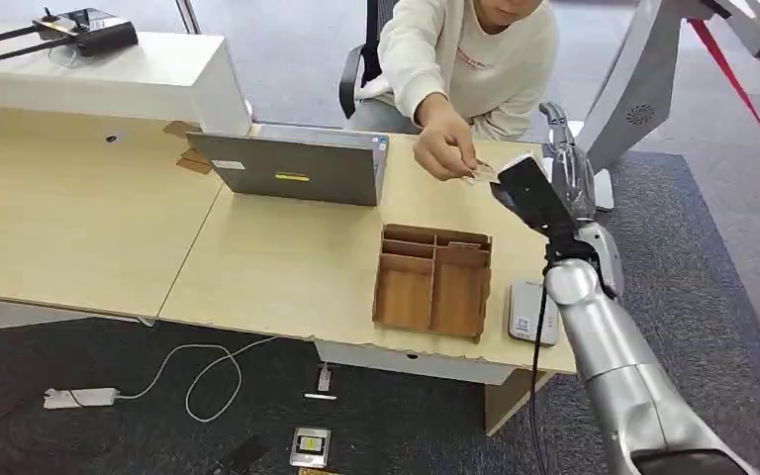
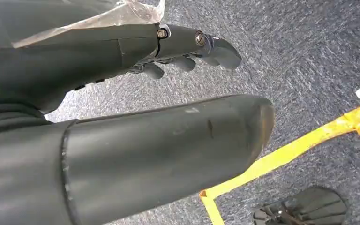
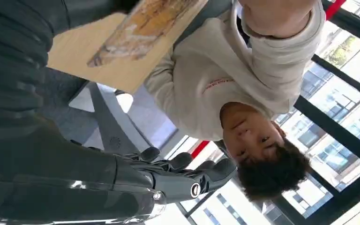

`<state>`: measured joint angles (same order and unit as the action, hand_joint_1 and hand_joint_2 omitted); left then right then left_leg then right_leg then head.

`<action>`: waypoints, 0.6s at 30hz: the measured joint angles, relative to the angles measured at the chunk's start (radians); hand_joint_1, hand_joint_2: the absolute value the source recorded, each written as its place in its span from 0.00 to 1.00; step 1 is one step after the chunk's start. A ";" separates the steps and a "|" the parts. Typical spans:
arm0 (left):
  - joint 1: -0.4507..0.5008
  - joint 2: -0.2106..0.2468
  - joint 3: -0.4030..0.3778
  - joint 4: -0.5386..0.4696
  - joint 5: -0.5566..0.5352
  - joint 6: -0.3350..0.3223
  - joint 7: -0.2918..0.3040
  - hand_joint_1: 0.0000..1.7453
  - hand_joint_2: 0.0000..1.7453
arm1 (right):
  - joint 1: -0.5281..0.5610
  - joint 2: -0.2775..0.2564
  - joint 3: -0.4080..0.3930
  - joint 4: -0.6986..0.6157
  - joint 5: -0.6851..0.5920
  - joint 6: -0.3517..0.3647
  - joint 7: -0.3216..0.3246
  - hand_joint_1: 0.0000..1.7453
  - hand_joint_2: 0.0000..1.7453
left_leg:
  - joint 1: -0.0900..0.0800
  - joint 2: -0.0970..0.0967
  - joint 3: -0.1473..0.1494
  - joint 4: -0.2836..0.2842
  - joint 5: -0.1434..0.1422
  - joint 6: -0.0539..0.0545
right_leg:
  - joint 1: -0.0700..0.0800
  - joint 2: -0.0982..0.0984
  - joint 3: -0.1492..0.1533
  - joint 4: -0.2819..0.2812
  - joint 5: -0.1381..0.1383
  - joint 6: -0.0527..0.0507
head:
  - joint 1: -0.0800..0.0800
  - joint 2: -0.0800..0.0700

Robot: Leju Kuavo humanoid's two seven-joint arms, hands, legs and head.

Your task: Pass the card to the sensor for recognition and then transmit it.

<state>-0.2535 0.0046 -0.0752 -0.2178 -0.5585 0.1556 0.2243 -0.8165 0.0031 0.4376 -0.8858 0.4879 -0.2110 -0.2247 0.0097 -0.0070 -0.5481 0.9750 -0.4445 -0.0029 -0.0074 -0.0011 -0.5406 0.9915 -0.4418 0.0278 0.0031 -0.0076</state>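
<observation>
Right hand (image 1: 566, 163): reaching up past the far right edge of the desk (image 1: 287, 267), beyond the wooden organiser (image 1: 433, 279); in the right wrist view its fingers (image 3: 183, 161) are lying apart and stretched out, grasping nothing.
Card (image 1: 479, 172): being pinched by the person's hand (image 1: 445, 148), over the desk behind the wooden organiser and just beside the right hand; whether it is touching the robot's fingers cannot be told. In the right wrist view it is showing as a brownish printed card (image 3: 143, 28), blurred, close to the camera.
Person (image 1: 470, 54): sitting behind the desk in a cream sweatshirt, leaning forward with one arm stretched toward the right hand.
Sensor (image 1: 532, 313): a small grey box lying flat on the desk, just to the right of the wooden organiser, near the front edge.
Laptop (image 1: 295, 166): standing open on the desk, behind and to the left of the wooden organiser.
Left hand (image 2: 187, 49): hanging over grey carpet, fingers stretched out, gripping nothing.
Yellow tape (image 2: 286, 154): running across the carpet below the left hand.
</observation>
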 joint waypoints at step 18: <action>-0.003 0.000 0.000 0.000 -0.003 0.000 0.002 0.00 0.00 | -0.026 0.000 0.000 0.033 -0.050 -0.011 -0.030 1.00 1.00 | 0.000 0.000 0.000 0.000 0.000 0.000 | 0.000 0.000 0.000 0.000 0.000 0.000 | 0.000 0.000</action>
<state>-0.2569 0.0042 -0.0752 -0.2178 -0.5615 0.1556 0.2262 -0.8428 0.0031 0.4372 -0.8526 0.4376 -0.2220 -0.2544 0.0097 -0.0070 -0.5480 0.9750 -0.4445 -0.0030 -0.0074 -0.0011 -0.5407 0.9915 -0.4418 0.0278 0.0027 -0.0076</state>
